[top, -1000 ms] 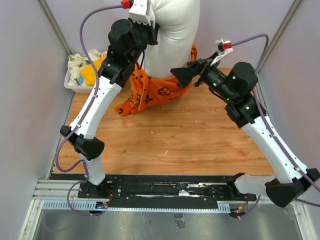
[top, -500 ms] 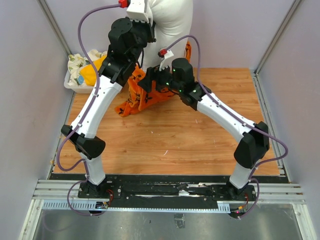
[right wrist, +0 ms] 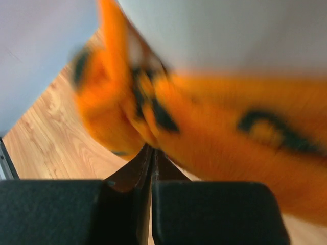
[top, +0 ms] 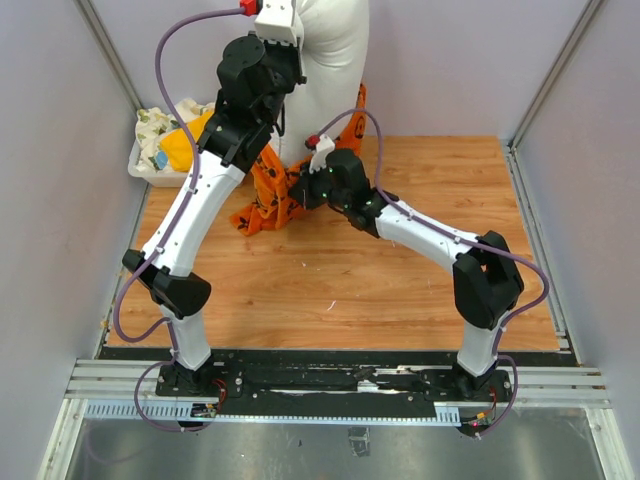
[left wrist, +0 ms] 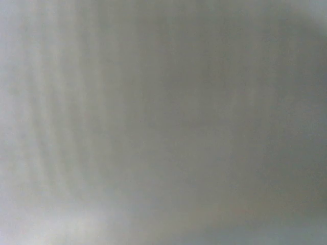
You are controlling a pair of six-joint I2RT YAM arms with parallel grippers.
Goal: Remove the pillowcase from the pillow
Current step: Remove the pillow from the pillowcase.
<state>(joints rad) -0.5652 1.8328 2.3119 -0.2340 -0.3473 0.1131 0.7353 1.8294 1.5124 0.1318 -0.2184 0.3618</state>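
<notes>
Pillowcase (top: 268, 195) sags round the foot of the upright pillow (top: 335, 60) at the far edge of the table (top: 400, 290), with open wood nearer the arms. Right claw (right wrist: 152, 149) is pinched shut at its hem. Left claw (top: 295, 45) is pressed to the pillow, opening unclear.

No readable text, label or number anywhere.

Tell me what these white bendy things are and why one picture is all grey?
They are two robot arms mounted on a black metal rail at the near edge of a wooden table. One picture looks down from above; the other two come from cameras on the wrists. The left gripper is up against the big white pillow, so its camera sees only grey blur. The right gripper is shut right at the orange flowery pillowcase, bunched round the pillow's bottom; whether it pinches cloth is unclear. A bin of cloths sits at the far left corner.
</notes>
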